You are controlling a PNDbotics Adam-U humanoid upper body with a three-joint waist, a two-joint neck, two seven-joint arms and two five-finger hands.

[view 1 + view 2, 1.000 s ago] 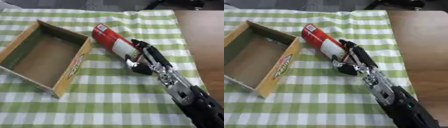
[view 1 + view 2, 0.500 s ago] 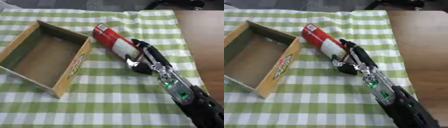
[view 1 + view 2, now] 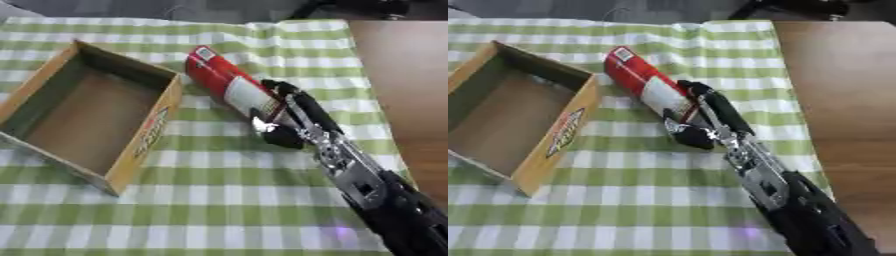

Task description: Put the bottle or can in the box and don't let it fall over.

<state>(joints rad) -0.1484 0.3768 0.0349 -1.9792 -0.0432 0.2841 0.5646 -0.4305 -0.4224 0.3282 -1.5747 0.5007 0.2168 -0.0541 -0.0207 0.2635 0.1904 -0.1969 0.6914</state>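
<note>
The red can (image 3: pixel 226 85) lies on its side on the checked cloth (image 3: pixel 219 200), just right of the empty box (image 3: pixel 144 140). The right hand (image 3: pixel 293 117) curls around the can's near end: grasp step. Next, the can needs lifting, uprighting and setting in the box.

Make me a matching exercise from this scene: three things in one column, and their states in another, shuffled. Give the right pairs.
Things:
1. red can
2. cardboard box
3. right hand

States:
A. open-topped, nothing inside
B. curled round the can's lower end
C. lying on its side on the checked cloth

Pairs: 1-C, 2-A, 3-B
</note>
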